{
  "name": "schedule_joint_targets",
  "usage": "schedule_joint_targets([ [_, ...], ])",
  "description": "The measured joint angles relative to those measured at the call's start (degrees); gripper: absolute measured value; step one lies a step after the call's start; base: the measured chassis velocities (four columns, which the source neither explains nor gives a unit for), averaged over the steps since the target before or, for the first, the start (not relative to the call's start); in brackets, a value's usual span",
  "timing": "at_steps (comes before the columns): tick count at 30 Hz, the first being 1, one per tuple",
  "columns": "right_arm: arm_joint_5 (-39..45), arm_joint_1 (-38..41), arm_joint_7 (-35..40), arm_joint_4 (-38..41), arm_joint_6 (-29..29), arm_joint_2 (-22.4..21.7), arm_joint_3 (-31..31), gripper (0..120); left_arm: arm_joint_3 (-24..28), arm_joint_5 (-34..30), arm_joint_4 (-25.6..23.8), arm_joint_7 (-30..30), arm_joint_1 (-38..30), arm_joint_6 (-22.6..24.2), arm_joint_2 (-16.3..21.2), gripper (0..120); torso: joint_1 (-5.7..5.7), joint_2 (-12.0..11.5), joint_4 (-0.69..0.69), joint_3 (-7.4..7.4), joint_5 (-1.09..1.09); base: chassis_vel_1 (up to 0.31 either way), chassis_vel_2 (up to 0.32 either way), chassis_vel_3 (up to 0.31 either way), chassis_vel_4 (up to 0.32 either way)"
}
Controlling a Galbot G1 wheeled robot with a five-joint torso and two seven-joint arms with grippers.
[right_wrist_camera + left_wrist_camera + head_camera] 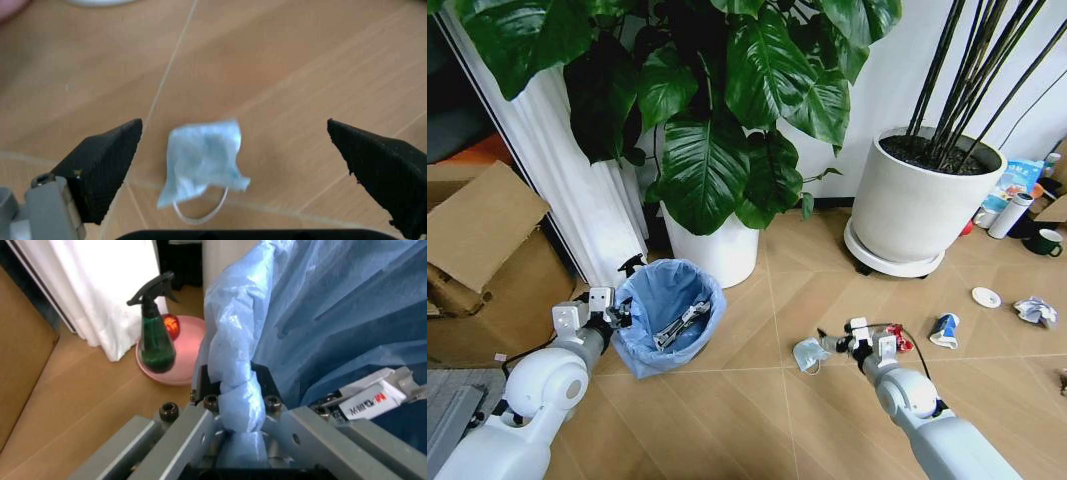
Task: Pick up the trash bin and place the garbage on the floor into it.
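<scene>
My left gripper (615, 316) grips the rim of the trash bin (670, 315), its fingers (208, 385) clenched on a fold of the blue liner, with the bin beside a white planter (717, 250). A flattened tube (681, 323) lies inside. My right gripper (233, 145) hovers over the floor (757, 400) with fingers spread wide on either side of a crumpled blue-white face mask (200, 162) (ear loop showing). More litter, a crushed cup (945, 329), a white lid (986, 297) and crumpled paper (1034, 311), lies to my right.
</scene>
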Motion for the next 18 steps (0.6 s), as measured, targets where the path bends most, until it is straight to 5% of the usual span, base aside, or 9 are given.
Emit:
schedule_joint_targets([
  [18, -4.8, 9.1, -5.2, -18.7, 1.5, 9.5, -4.7, 100, -0.3, 0.0, -1.4, -0.2, 1.0, -0.4, 0.6, 0, 0.0, 0.0, 0.02, 0.0, 0.02, 0.0, 0.0, 0.0, 0.0],
])
